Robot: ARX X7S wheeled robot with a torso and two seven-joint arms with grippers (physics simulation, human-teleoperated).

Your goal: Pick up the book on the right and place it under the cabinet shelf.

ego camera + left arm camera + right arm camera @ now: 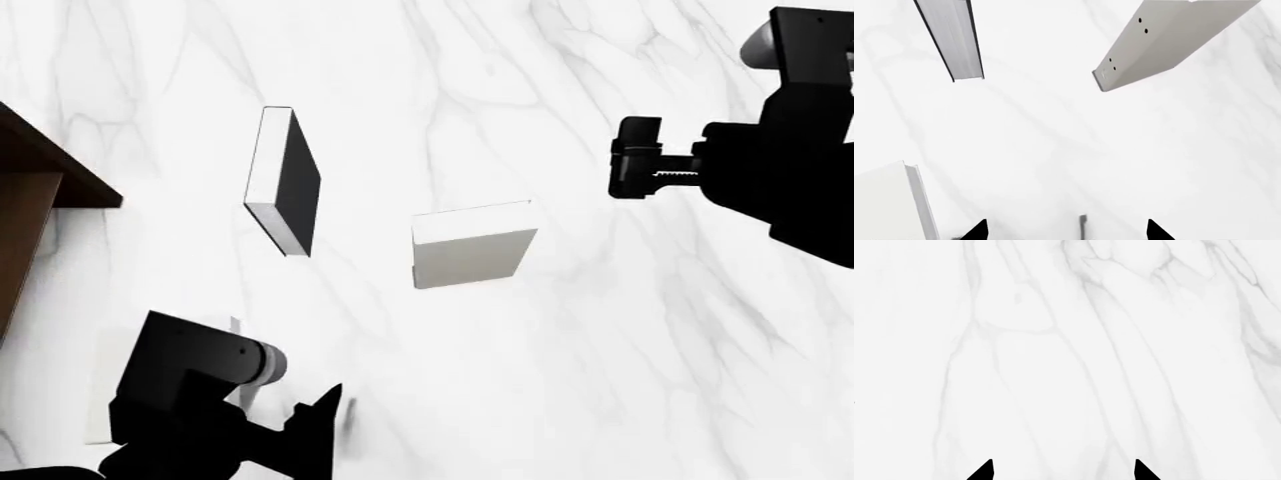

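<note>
Grabbing the wrong volume is the main risk: the book (474,247) stands mid-table near a black-faced book (286,195). Both the right gripper (1062,471) and left gripper (1066,231) are spread wide and hold nothing, well apart from the book; the cabinet (40,175) sits far left.

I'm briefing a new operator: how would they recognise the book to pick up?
On the white marble table, start from the dark brown cabinet at the head view's left edge and move right past the black-faced book. The book lies beyond it, plain light grey, with tiny dark dots along one narrow edge.
</note>
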